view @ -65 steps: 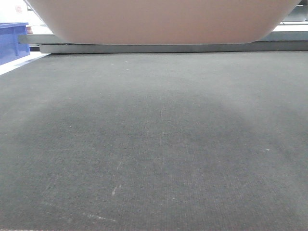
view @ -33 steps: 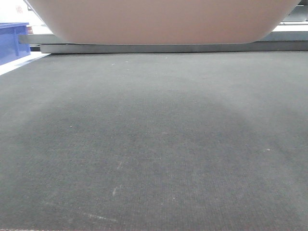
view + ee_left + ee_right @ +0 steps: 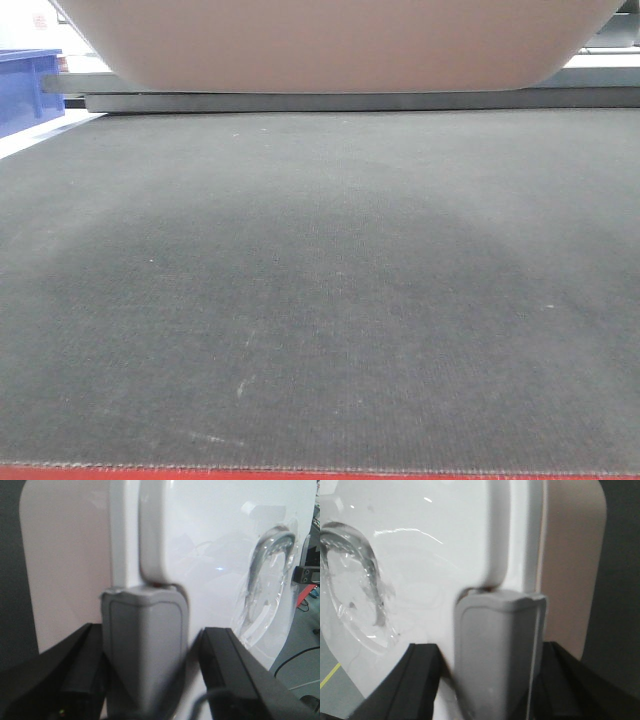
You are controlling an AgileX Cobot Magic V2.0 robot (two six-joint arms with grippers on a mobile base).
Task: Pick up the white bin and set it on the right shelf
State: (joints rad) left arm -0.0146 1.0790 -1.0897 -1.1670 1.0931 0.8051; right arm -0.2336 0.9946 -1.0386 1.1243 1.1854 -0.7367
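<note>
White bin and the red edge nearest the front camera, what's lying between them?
Nothing in the front view: only bare dark mat stretches from the white bin to the red edge.

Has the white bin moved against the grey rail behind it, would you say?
Yes: white bin sits slightly higher against the grey rail.

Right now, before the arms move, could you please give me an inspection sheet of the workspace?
Surface: dark grey mat with a broad shadow; red edge in front.
Job's things: white bin held up above the mat, lid on; grey metal rail behind it, perhaps the shelf.
Clutter: blue crate, far left.
Grippers: left gripper and right gripper each closed around a grey latch of the bin.
Cables: black cable on the floor.
Surroundings: yellow floor line, red and black equipment.
</note>
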